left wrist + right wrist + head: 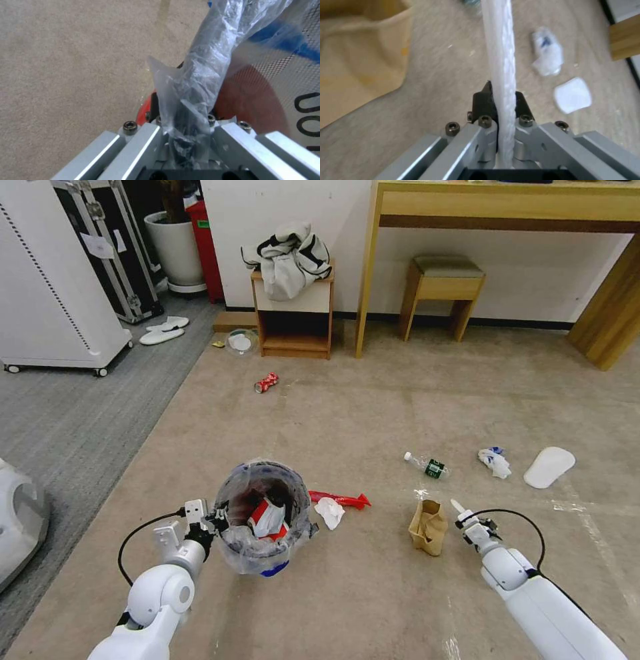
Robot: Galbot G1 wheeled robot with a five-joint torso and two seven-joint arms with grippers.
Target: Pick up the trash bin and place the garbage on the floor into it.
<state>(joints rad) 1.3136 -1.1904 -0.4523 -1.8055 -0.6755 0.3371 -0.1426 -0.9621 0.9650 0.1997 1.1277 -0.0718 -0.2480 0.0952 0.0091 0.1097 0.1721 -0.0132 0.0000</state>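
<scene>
**Crinkled plastic in the left gripper, a white strip in the right**

Beige short-pile carpet (373, 407) fills most of your head view. At lower centre-left sits the small round trash bin (263, 513), blue and red outside, dark inside, lined with a crinkled clear plastic bag (203, 65); red-and-white wrappers lie inside it. Your left gripper (215, 519) is at the bin's left rim, clamped on the rim and the bag liner, as the left wrist view shows close up.

Your right gripper (467, 517), at lower right of the head view, is closed on a thin white strip (501, 62) that sticks out past its fingertips. Just to its left stands a crumpled brown paper carton (428, 525).

Still on the carpet:
- a red snack wrapper (340, 499) and a white tissue (329, 511), just right of the bin;
- a clear bottle with a green label (427, 465), above the carton;
- a crumpled white-and-blue tissue (494, 461) and a flat white slipper (549, 467), at right;
- a crushed red can (266, 382), above the bin, near the small wooden shelf unit (296, 317).

Two more white slippers (164, 329) lie on the grey ribbed carpet (73, 420) at upper left.
</scene>
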